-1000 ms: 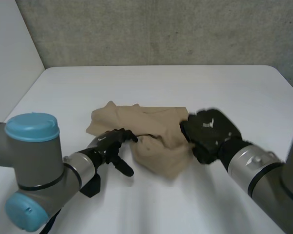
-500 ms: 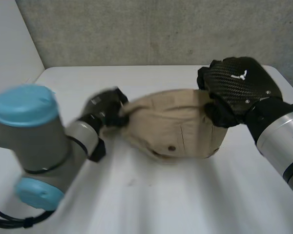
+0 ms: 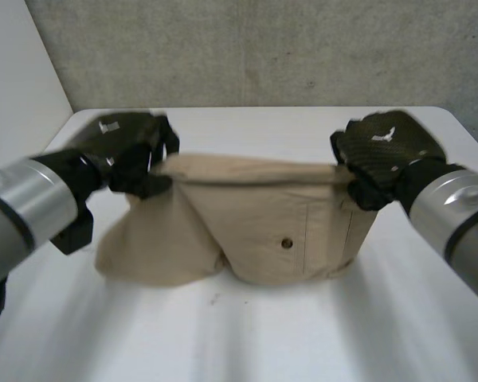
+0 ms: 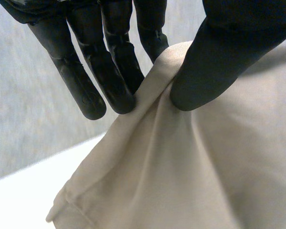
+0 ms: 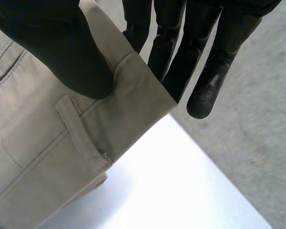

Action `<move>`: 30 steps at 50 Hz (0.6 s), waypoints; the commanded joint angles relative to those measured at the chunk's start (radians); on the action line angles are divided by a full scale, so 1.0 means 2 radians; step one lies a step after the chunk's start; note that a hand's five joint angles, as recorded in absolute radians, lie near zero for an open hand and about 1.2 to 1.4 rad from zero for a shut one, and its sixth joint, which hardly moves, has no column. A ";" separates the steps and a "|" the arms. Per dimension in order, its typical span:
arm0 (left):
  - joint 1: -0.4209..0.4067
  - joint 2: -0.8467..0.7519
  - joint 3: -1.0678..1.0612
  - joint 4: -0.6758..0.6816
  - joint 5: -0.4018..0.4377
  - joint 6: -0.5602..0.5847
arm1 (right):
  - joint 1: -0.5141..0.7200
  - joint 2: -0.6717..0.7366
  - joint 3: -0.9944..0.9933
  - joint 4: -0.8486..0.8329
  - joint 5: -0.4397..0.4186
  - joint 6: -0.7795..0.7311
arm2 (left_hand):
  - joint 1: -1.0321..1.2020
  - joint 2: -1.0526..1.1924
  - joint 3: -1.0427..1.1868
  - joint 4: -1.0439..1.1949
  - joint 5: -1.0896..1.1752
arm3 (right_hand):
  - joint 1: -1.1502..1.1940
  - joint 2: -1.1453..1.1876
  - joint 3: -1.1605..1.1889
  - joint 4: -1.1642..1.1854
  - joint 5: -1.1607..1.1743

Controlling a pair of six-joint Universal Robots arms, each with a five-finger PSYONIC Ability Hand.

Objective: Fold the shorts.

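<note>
- Tan shorts (image 3: 255, 231) are hanging in the head view between the two hands. One side (image 3: 255, 171) is stretching taut along the upper edge, and the lower part is resting on the white table (image 3: 303, 342).
- At that view's left, the left hand (image 3: 127, 151) is gripping the leg end of the shorts, raised off the table. A loose fold of cloth is draping from below it to the tabletop.
- At the right, the right hand (image 3: 382, 155) is gripping the other end at about the same height. A button (image 3: 286, 243) and vertical seams are facing the camera.
- Left wrist view: the left hand (image 4: 229, 43) is pinching the top edge of the shorts (image 4: 181, 181) between thumb and fingers (image 4: 112, 76). One outer finger is standing clear of the cloth. The table (image 4: 14, 205) is lying below.
- Right wrist view: the right hand (image 5: 57, 43) is pinching the waistband corner of the shorts (image 5: 38, 148), with the thumb on the outer face and the fingers (image 5: 176, 57) behind. A belt loop (image 5: 81, 136) is sitting just below the thumb, and the table (image 5: 171, 191) is lying beneath the corner.
</note>
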 commanded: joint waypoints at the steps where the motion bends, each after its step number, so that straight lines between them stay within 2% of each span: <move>1: 0.005 -0.127 0.083 0.016 -0.051 0.063 | 0.001 0.086 -0.063 -0.004 0.002 -0.027 | 0.131 0.101 0.097 0.101 0.129 | 0.213 0.109 0.112 0.102 0.118; 5: -0.003 -0.170 0.186 0.035 -0.074 0.065 | 0.001 0.115 -0.130 -0.023 0.008 -0.022 | 0.131 0.101 0.097 0.101 0.129 | 0.213 0.109 0.112 0.102 0.118; 9: -0.010 -0.173 0.276 0.105 -0.089 0.061 | 0.001 0.121 -0.205 -0.108 0.034 -0.022 | 0.131 0.101 0.097 0.101 0.129 | 0.213 0.109 0.112 0.102 0.118; 10: -0.013 -0.173 0.290 0.125 -0.092 0.062 | 0.000 0.118 -0.224 -0.163 0.041 -0.022 | 0.131 0.101 0.097 0.101 0.129 | 0.213 0.109 0.112 0.102 0.118; 12: -0.022 -0.155 0.305 0.203 -0.109 0.064 | 0.000 0.108 -0.232 -0.226 0.044 -0.022 | 0.131 0.101 0.097 0.101 0.129 | 0.213 0.109 0.112 0.102 0.118; 13: -0.025 -0.144 0.304 0.231 -0.117 0.064 | 0.000 0.093 -0.229 -0.289 0.044 -0.023 | 0.131 0.101 0.097 0.101 0.129 | 0.213 0.109 0.112 0.102 0.118; 15: -0.030 -0.099 0.288 0.309 -0.141 0.065 | 0.000 0.077 -0.222 -0.343 0.044 -0.026 | 0.131 0.101 0.097 0.101 0.129 | 0.213 0.109 0.112 0.102 0.118; 17: -0.032 -0.073 0.264 0.345 -0.149 0.067 | 0.000 0.064 -0.214 -0.375 0.044 -0.027 | 0.131 0.101 0.097 0.101 0.129 | 0.213 0.109 0.112 0.102 0.118; 23: -0.039 -0.002 0.122 0.348 -0.152 0.066 | 0.000 0.062 -0.195 -0.312 0.038 -0.025 | 0.131 0.101 0.097 0.101 0.129 | 0.213 0.109 0.112 0.102 0.118; 30: -0.046 0.022 -0.043 0.329 -0.154 0.064 | -0.006 0.062 -0.106 -0.222 0.024 -0.024 | 0.131 0.101 0.097 0.101 0.129 | 0.213 0.109 0.112 0.102 0.118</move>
